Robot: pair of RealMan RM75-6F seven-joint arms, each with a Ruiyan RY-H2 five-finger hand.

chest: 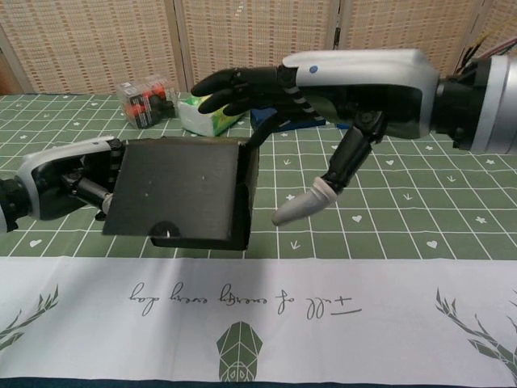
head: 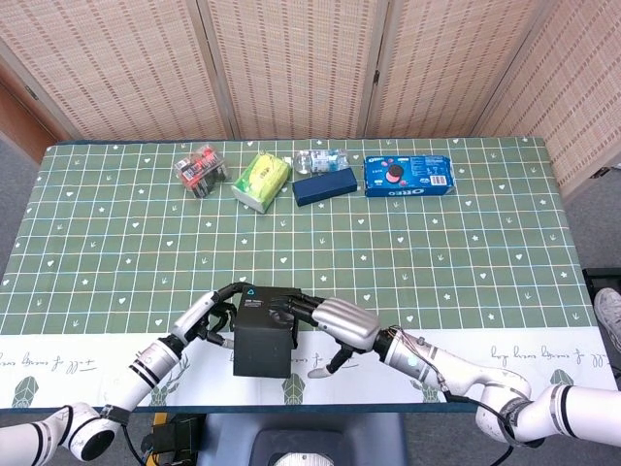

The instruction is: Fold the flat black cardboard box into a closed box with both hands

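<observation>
The black cardboard box, lid down, is held in the air above the near edge of the table. The left robot hand grips its left side; the right robot hand lies spread across its top, thumb hanging free.

A table is being covered by a green grid-patterned cloth with a white printed border at six o'clock. Toward twelve o'clock, a row is being formed by a pack of red items, a green packet, a clear bottle, a dark blue box and an Oreo pack.
</observation>
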